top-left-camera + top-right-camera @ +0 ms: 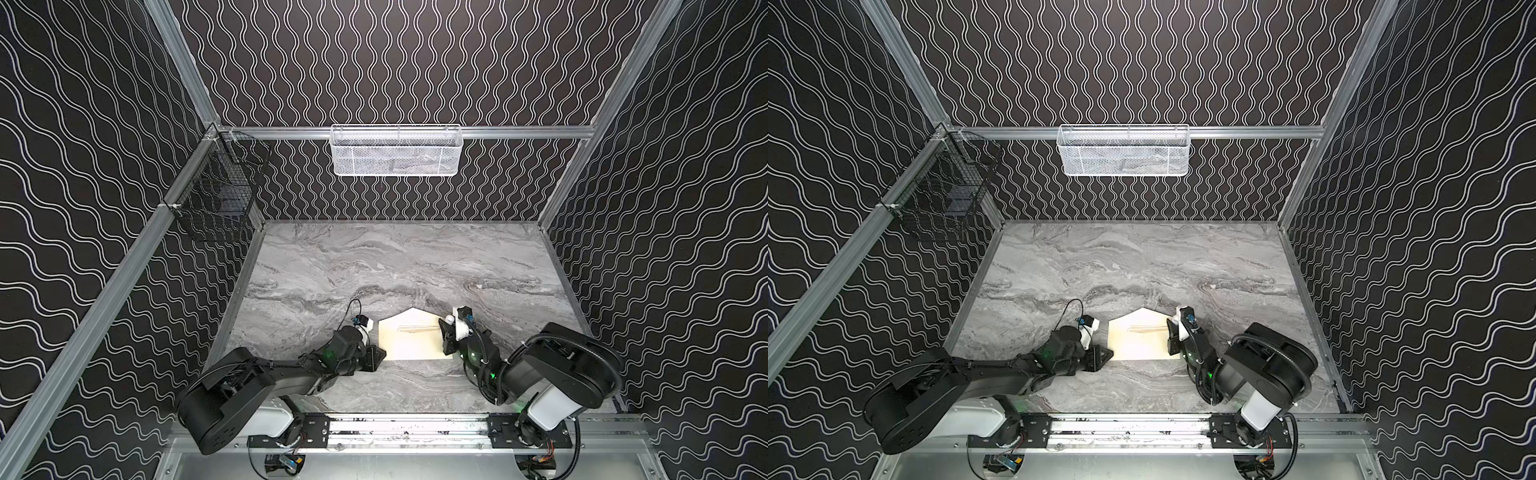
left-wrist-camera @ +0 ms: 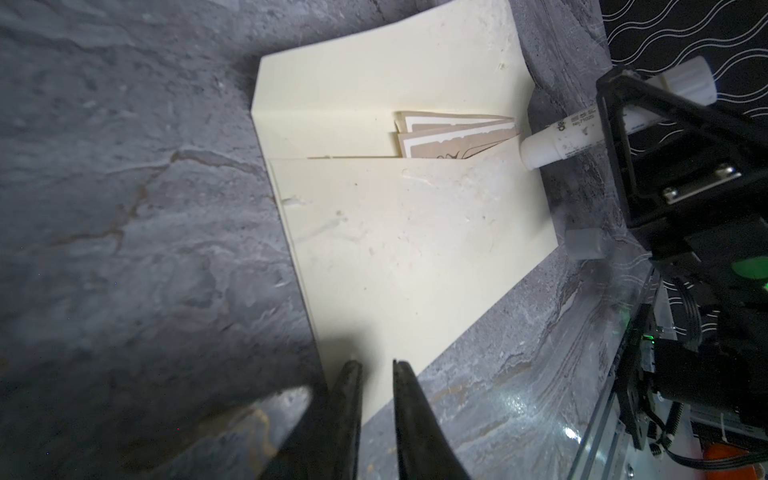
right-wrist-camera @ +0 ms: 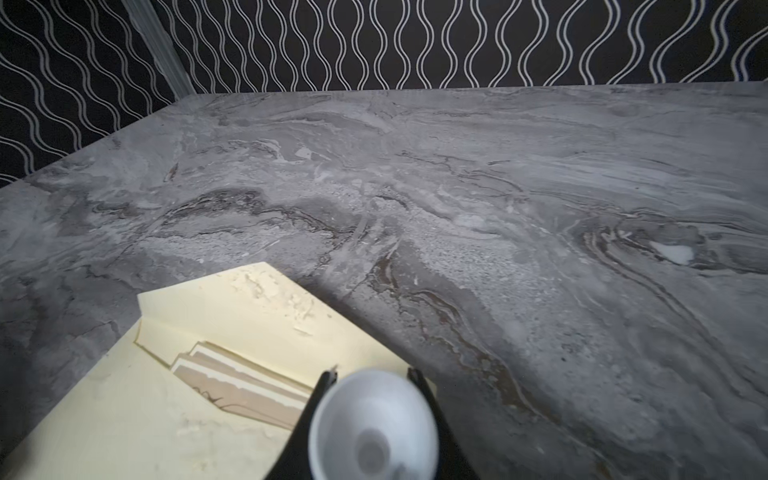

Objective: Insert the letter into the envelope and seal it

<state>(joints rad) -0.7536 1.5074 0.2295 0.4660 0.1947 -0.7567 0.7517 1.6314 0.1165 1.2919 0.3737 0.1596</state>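
**Colleague:** Where was the letter when you looked?

**Operator:** I saw the tan kraft-paper letter with a thin dark ornamental border (image 2: 453, 141) folded and tucked partway into the long pale cream paper envelope (image 2: 395, 249). Its upper edges stuck out of the pocket's mouth, toward the end nearer my right arm, and lay against the inside of the flap.

**Colleague:** And the envelope itself?

**Operator:** It lay flat on the grey marble-patterned tabletop (image 1: 374, 266), near the front, between my two arms. Its pointed flap was open and aimed at the back wall. Whitish smears showed on the flap and on the pocket.

**Colleague:** Your grippers?

**Operator:** My right gripper (image 3: 371, 372) had its fingers clamped on a white cylindrical glue stick (image 2: 577, 129). The stick's tip sat just beside the envelope's right edge, level with the mouth; I could not tell whether it touched the paper. My left gripper (image 2: 376, 365) was at the envelope's near left corner, its fingers a narrow gap apart and holding nothing. Whether they pressed on the paper I could not tell.

**Colleague:** Anything further out?

**Operator:** A white mesh basket (image 1: 396, 150) hung on the back rail and a black wire basket (image 1: 216, 183) on the left rail, both well apart from the envelope.
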